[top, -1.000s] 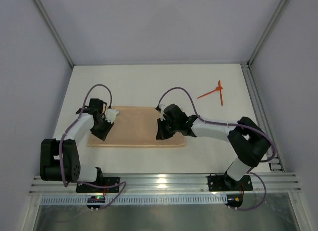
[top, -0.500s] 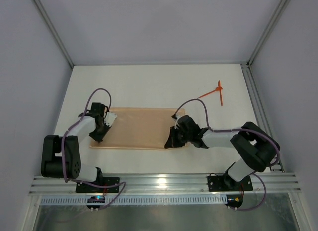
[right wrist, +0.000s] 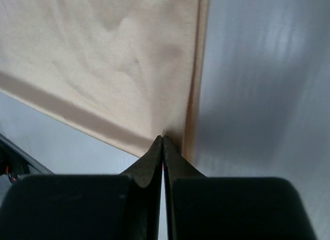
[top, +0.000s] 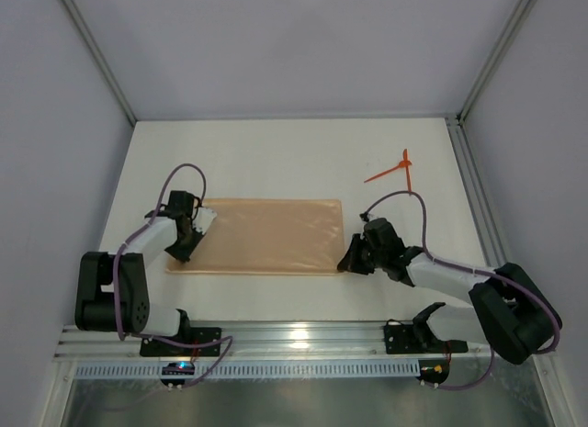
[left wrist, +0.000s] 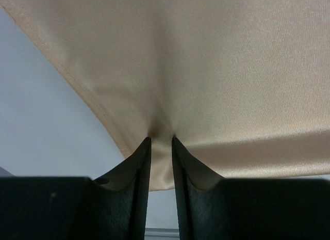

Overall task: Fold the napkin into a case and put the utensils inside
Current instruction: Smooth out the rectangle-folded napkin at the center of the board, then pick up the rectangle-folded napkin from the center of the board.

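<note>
Top external view, from the left: the left gripper point(top: 188, 236) sits at the left edge of the napkin point(top: 266, 236). The left wrist view shows its fingers slightly apart, their tips resting on that cloth. The napkin lies flat on the table point(top: 276, 151) as a long folded rectangle. At its near right corner is the right gripper point(top: 349, 262), fingers pressed together. The utensils point(top: 393, 173) lie outside the fold, crossed near one end, farther back and to the right, well apart from the cloth.

Half a second ago the right gripper was over the napkin's right end. Now it is at the corner, with its arm stretched low, and the left gripper has stayed put.

Whether the right fingertips catch any cloth cannot be told. The left gripper hides part of the napkin's left edge.
</note>
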Tool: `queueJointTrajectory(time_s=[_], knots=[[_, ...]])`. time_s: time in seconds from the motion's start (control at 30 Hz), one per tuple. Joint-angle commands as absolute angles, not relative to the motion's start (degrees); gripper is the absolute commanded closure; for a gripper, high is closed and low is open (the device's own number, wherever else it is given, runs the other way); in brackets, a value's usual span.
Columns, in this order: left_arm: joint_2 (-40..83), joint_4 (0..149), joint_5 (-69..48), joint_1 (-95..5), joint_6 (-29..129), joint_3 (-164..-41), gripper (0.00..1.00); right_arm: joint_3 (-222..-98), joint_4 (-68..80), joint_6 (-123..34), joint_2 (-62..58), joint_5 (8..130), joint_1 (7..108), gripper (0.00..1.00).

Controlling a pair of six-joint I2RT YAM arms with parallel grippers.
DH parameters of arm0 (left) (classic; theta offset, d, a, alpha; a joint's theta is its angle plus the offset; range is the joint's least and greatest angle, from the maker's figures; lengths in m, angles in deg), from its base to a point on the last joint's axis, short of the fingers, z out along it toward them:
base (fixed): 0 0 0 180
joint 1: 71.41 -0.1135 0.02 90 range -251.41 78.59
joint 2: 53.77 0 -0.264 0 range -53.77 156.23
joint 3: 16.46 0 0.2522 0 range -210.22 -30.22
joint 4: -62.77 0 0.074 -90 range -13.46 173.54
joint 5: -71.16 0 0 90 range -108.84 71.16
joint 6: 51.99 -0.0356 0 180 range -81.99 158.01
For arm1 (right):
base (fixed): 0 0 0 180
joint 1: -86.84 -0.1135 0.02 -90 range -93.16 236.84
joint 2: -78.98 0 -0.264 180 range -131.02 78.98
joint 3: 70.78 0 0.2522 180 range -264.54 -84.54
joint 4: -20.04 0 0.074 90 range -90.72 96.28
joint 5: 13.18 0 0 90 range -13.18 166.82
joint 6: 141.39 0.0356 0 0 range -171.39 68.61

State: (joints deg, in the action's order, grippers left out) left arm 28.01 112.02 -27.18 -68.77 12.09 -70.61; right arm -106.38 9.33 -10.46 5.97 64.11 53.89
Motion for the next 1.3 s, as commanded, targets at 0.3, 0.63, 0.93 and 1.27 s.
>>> queueJointTrajectory(time_s=[0.3, 0.63, 0.93, 1.27], knots=[[25.3, 107.4, -23.8, -69.4, 11.9, -67.0, 0.72, -108.7, -11.7, -10.5, 28.4, 79.8, 58.7, 0.65], [19.4, 112.5, -24.0, -69.4, 12.6, -69.9, 0.65, -106.4, -2.9, -4.1, 21.5, 67.6, 58.3, 0.5], [21.1, 110.7, -28.7, -69.4, 14.0, -68.3, 0.64, -104.2, 4.6, -2.6, 14.5, 62.5, 57.6, 0.5], [21.3, 111.5, -28.2, -69.5, 14.5, -69.3, 0.64, -100.6, 10.7, 1.8, 11.2, 59.9, 56.2, 0.63]])
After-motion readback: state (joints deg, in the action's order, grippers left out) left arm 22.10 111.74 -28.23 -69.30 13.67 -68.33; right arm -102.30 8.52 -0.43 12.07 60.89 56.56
